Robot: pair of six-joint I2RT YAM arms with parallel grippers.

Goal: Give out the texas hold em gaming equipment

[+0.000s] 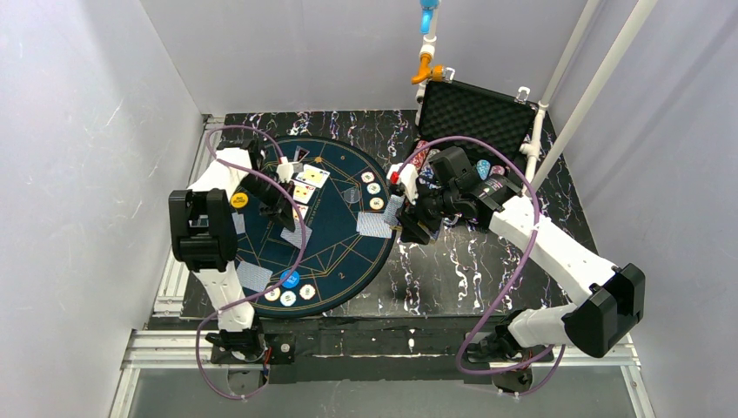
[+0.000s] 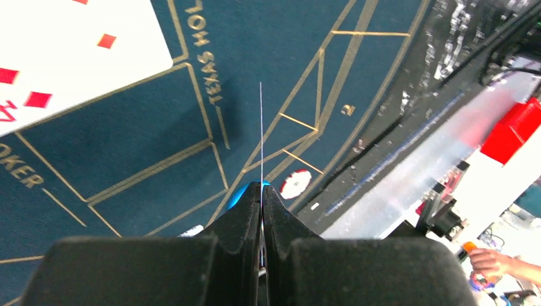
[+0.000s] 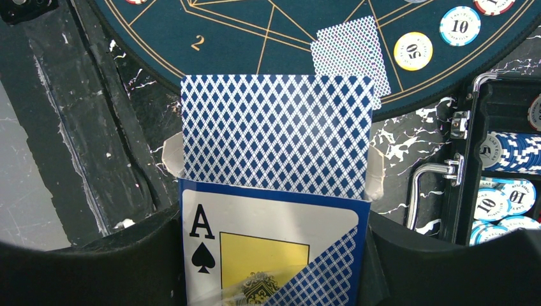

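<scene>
Blue-backed cards sticking up out of the card box, box sitting clamped in the right claw just beside the mat – left claw pinching a single card edge-on over the mat, chips lying near its rim, bench beneath.

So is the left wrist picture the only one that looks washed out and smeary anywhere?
Left wrist view: the pale strip beyond the mat is overexposed and blurred, mat lettering sharp. Right wrist view: card box crisp, claw fingers dark. Top view: evenly lit.
</scene>
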